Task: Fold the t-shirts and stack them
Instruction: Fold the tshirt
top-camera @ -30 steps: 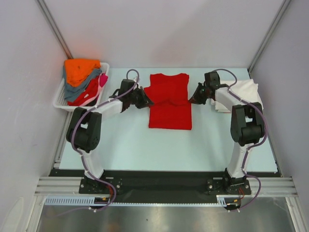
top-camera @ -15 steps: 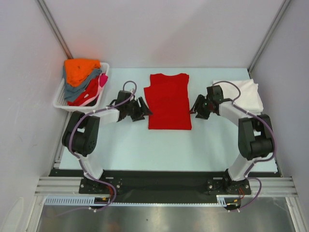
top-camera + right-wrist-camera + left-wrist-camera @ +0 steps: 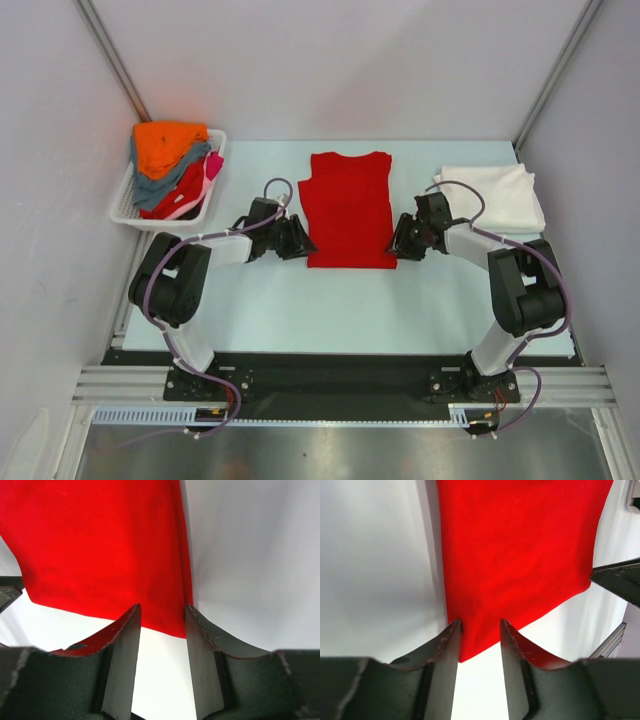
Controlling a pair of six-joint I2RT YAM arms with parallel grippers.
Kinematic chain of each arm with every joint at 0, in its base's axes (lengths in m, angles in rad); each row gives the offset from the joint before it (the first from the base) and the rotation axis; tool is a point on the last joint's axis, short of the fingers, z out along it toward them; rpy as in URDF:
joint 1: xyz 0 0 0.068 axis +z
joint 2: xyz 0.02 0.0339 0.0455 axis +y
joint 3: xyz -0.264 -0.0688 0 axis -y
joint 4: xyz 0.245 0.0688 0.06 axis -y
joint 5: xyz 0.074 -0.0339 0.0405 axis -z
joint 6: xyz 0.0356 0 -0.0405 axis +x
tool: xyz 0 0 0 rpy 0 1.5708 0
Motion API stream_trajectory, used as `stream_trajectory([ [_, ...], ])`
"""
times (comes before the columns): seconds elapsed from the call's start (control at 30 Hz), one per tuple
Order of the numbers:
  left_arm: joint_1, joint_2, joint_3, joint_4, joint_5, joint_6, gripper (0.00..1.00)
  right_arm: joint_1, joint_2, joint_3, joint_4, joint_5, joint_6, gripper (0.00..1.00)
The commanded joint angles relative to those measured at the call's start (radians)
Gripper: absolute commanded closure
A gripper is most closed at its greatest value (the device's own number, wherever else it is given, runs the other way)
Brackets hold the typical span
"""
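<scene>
From above: a red t-shirt (image 3: 349,210) lies folded flat at the middle of the pale bench (image 3: 300,300), toward its far edge; a folded cream-white t-shirt (image 3: 492,197) rests near the far right corner; orange, grey-teal and red shirts (image 3: 170,165) are heaped in a white basket (image 3: 125,200) at the far left corner; the left claw (image 3: 297,240) and right claw (image 3: 402,240) flank the red shirt's near corners. Left wrist: the claw (image 3: 480,630) stands parted, its fingers either side of the shirt's near left corner (image 3: 470,645), gripping nothing. Right wrist: the claw (image 3: 162,615) likewise stands parted astride the near right corner (image 3: 172,620), cloth between the fingers, unclamped.
</scene>
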Motion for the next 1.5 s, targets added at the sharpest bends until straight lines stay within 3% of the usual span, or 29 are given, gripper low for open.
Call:
stream_trajectory([
  [0.0, -0.01, -0.014, -0.01, 0.045, 0.008, 0.024, 0.58, 0.008, 0.003, -0.007, 0.033, 0.018, -0.018, 0.56],
  [0.2, -0.011, -0.007, -0.022, 0.045, 0.002, 0.03, 0.62, 0.008, -0.018, -0.028, 0.035, -0.005, -0.017, 0.86],
  [0.3, -0.011, -0.002, -0.033, 0.048, 0.003, 0.033, 0.75, 0.006, -0.033, -0.044, 0.035, -0.011, -0.014, 1.0],
  [0.53, -0.013, -0.043, -0.068, 0.05, -0.019, 0.042, 1.0, 0.0, -0.089, -0.081, 0.024, -0.031, -0.015, 1.0],
  [0.8, -0.011, -0.099, -0.12, 0.047, -0.023, 0.051, 1.0, -0.005, -0.149, -0.128, 0.002, -0.039, -0.028, 1.0],
  [0.87, -0.011, -0.099, -0.123, 0.047, -0.02, 0.05, 0.99, -0.009, -0.129, -0.13, 0.004, -0.036, -0.031, 0.95],
  [1.0, -0.016, -0.118, -0.145, 0.05, -0.032, 0.056, 0.6, -0.015, -0.119, -0.157, 0.047, -0.038, -0.02, 0.48],
  [1.03, -0.019, -0.129, -0.154, 0.05, -0.045, 0.059, 0.48, -0.017, -0.122, -0.179, 0.055, -0.033, -0.015, 0.45],
  [1.13, -0.019, -0.161, -0.177, 0.033, -0.081, 0.067, 0.42, -0.017, -0.113, -0.185, 0.07, -0.01, -0.014, 0.43],
  [1.47, -0.044, -0.093, -0.169, 0.064, -0.038, 0.03, 0.48, -0.015, -0.055, -0.199, 0.119, -0.08, 0.002, 0.62],
])
